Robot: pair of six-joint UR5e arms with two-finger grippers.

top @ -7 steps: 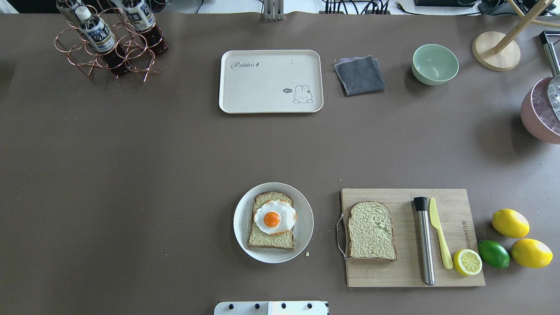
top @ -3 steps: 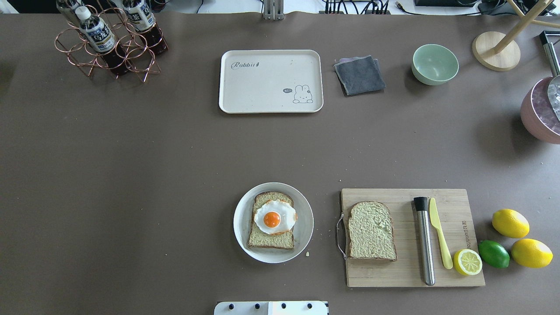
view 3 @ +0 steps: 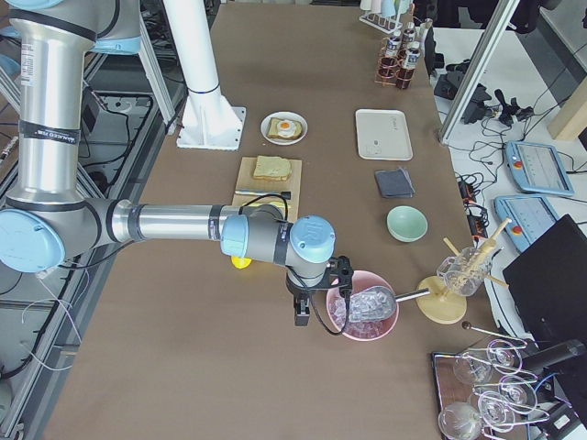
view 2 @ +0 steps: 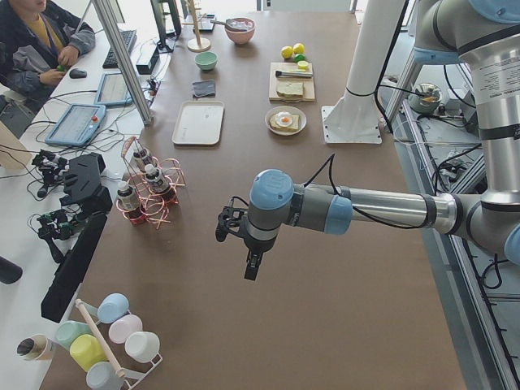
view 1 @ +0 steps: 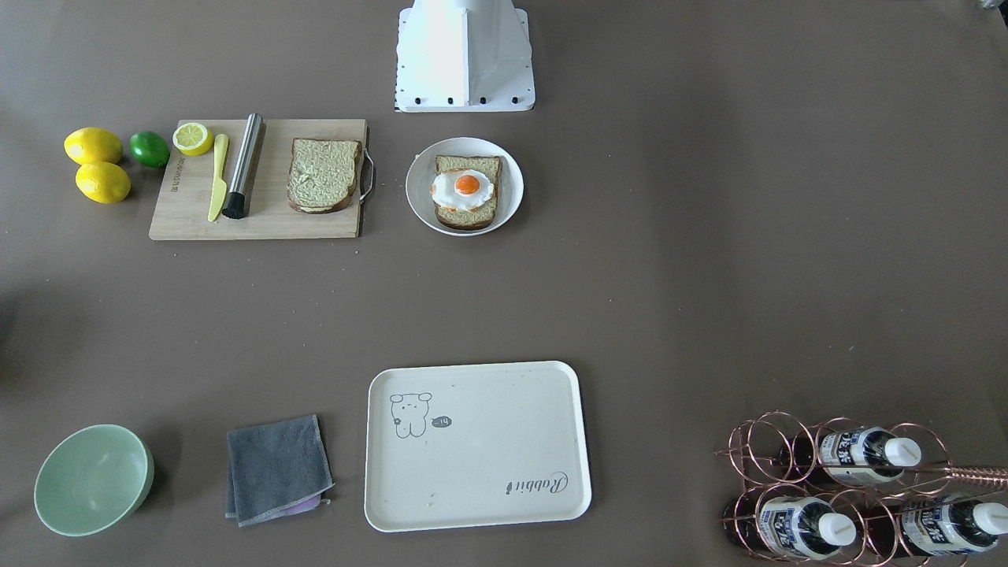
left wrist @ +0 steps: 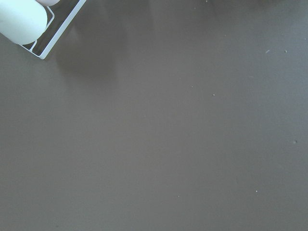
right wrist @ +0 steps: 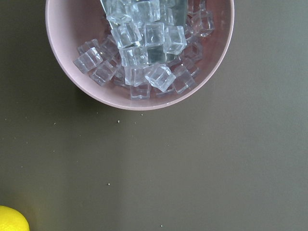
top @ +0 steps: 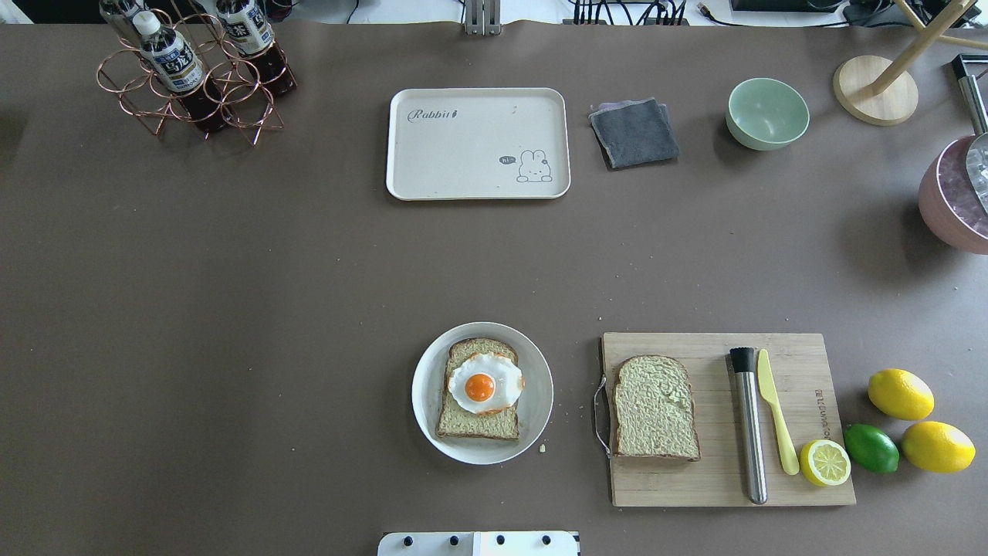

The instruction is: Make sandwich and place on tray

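Note:
One bread slice (top: 472,421) topped with a fried egg (top: 485,384) lies on a round white plate (top: 426,401) near the robot base. A second bread slice (top: 654,407) lies on the wooden cutting board (top: 718,483). The cream tray (top: 477,144) sits bare at the far middle of the table; it also shows in the front-facing view (view 1: 476,445). My left gripper (view 2: 250,268) hangs over bare table far off to the robot's left. My right gripper (view 3: 300,316) hangs beside the pink ice bowl (view 3: 362,312). I cannot tell whether either is open or shut.
On the board lie a steel cylinder (top: 749,425), a yellow knife (top: 776,409) and a lemon half (top: 824,462). Lemons (top: 900,394) and a lime (top: 871,448) sit beside it. A bottle rack (top: 193,73), grey cloth (top: 634,133) and green bowl (top: 767,113) stand at the far edge.

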